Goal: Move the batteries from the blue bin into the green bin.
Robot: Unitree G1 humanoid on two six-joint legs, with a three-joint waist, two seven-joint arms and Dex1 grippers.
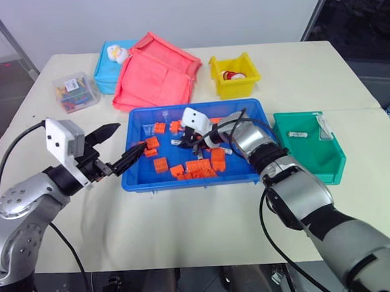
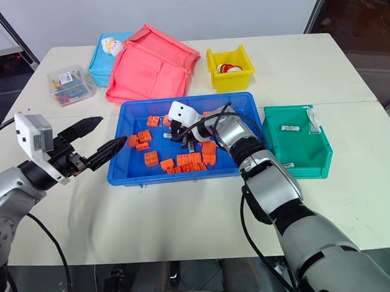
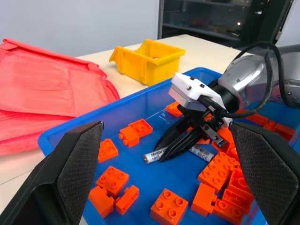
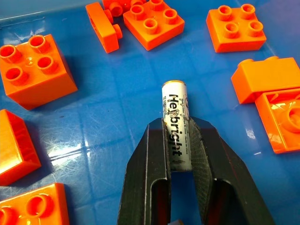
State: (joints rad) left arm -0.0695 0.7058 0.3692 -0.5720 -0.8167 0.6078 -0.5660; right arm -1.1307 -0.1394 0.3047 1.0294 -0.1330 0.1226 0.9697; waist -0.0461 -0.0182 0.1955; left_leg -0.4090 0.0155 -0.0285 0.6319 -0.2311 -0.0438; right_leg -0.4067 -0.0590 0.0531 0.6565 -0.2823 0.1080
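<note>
The right gripper [image 4: 180,140] is clamped across a battery [image 4: 176,123] lying on the floor of the blue bin [image 1: 138,178] among orange bricks [image 1: 160,165], while the left gripper [image 1: 116,149], fingers apart and holding nothing, hangs just left of that bin. The battery is judged light, rigid and smooth-skinned, liable to roll or slip, so a hold across its middle, square to its length, looks soundest. The pale table [image 1: 186,225] is flat with open room at its near side; the green bin [image 1: 333,168] stands just right of the blue bin, with batteries already in it
</note>
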